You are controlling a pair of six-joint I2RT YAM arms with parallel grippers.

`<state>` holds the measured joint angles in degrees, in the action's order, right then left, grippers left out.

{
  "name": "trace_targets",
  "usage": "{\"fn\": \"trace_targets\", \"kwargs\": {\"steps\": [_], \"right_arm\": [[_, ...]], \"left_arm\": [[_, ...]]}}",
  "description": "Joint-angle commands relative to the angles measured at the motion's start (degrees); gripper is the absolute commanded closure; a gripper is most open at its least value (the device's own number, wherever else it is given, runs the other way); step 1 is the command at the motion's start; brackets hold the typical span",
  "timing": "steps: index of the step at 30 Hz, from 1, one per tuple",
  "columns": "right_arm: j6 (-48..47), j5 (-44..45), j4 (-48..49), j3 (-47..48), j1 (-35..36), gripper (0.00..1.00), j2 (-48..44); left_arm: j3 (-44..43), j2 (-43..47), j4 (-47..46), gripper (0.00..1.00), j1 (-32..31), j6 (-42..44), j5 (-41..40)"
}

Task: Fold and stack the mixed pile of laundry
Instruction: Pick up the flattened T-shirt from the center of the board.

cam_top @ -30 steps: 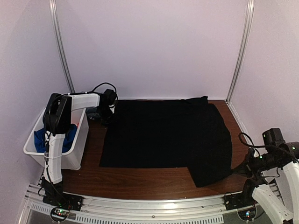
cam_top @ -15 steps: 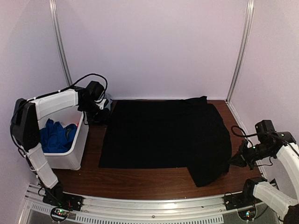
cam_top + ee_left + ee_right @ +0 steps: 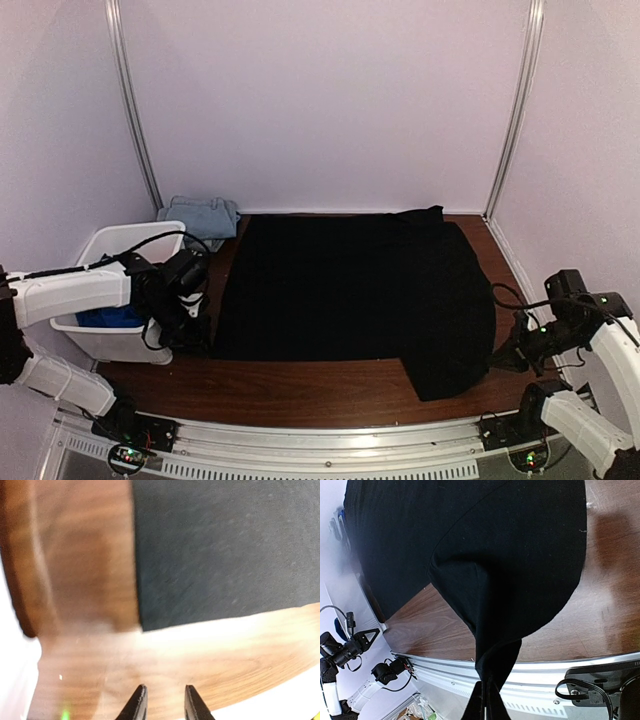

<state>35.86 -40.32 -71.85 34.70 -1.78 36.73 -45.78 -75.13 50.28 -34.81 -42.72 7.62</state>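
Left gripper (image 3: 164, 706): jaws slightly parted, empty, view blurred, over bare table (image 3: 225, 655) by the black cloth (image 3: 340, 290) corner. Right gripper (image 3: 483, 702) pinched on the cloth's lower-right edge, its fingers hard to tell from the fabric. Denim piece (image 3: 201, 214) upper left. Blue fabric (image 3: 105, 318) in bin (image 3: 110, 238), mostly hidden by the arm.

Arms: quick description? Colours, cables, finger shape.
Both match: the left arm and right arm have white link shells, black joints and loose black cables. The left gripper has slim, dark, tapered fingers; the right gripper is dark too. Small green lights glow at the bases.
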Motion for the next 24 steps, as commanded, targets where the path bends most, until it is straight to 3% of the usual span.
{"fn": "trace_targets", "kwargs": {"steps": [1, 24], "right_arm": [[-0.42, -0.72, -1.04, -1.28, -0.24, 1.0, -1.42], [-2.3, 1.38, -0.74, 1.22, -0.24, 1.0, 1.44]], "left_arm": [[3.08, 2.7, -0.38, 0.74, 0.27, -6.73, -1.48], [1.37, -11.04, -10.39, 0.72, 0.18, -5.63, -2.56]]}}
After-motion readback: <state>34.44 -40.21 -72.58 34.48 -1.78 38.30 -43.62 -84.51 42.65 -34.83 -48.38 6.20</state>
